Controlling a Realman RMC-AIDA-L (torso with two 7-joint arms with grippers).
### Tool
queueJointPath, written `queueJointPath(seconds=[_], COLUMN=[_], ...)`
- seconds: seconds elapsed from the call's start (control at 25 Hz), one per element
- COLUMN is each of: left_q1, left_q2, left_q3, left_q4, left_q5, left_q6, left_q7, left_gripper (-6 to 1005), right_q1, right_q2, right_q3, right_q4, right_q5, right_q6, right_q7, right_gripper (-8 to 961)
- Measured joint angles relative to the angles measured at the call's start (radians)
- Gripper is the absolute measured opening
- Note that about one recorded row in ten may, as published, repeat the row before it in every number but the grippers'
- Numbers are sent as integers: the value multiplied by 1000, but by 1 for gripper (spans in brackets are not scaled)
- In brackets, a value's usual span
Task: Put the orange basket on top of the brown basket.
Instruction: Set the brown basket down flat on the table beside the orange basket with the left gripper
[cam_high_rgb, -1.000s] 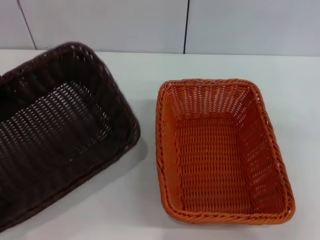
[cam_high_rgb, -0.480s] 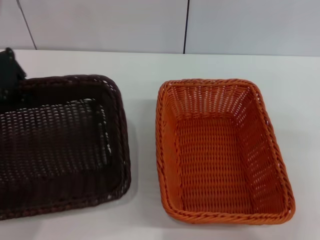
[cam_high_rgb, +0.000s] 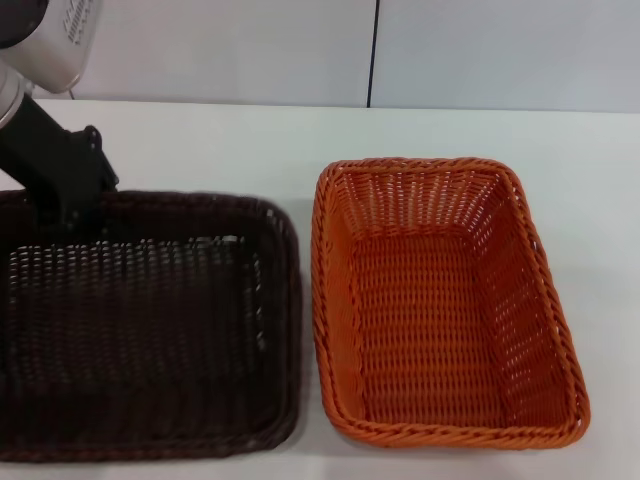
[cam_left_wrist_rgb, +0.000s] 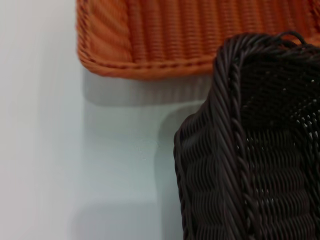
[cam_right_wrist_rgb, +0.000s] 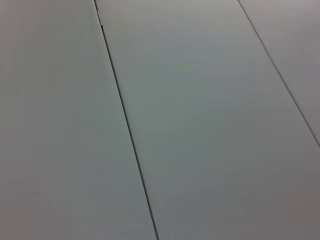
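Observation:
The orange basket (cam_high_rgb: 432, 330) stands upright and empty on the white table (cam_high_rgb: 250, 135), right of centre in the head view. The brown basket (cam_high_rgb: 140, 330) lies to its left, side by side with it and a narrow gap apart. My left gripper (cam_high_rgb: 62, 218) comes down from the upper left onto the brown basket's far rim and is shut on it. In the left wrist view a corner of the brown basket (cam_left_wrist_rgb: 250, 150) fills the near side, with an edge of the orange basket (cam_left_wrist_rgb: 190, 35) beyond it. My right gripper is out of view.
A pale panelled wall (cam_high_rgb: 250, 45) with a dark seam runs along the table's far edge. The right wrist view shows only such panels (cam_right_wrist_rgb: 200, 125). Bare table shows behind both baskets and to the right of the orange one.
The brown basket has swung from a tilted, raised pose to lie level and parallel beside the orange basket, closer to it. My left arm has come into view at the upper left.

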Motion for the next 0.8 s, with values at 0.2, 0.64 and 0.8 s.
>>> queueJointPath(seconds=[0.2,0.64,0.8], left_q1=[-20,-7,1], left_q2=[-16,-37,-44], left_q3=[-69,-88,-90], left_q4=[17,44,43], left_q5=[-6,2,2], left_q6=[15,81,106], left_q7=[-9,-31,-39], left_gripper=[156,157,157], right_q1=[-15,-31,-29], right_q2=[0,-2,-2], right_q3=[-2,-3,-3], right_q4=[15,33,35], right_q5=[-2,-18,-19], right_q6=[-3,-18,-18], right_q7=[0,0,0], right_gripper=[501,505,507])
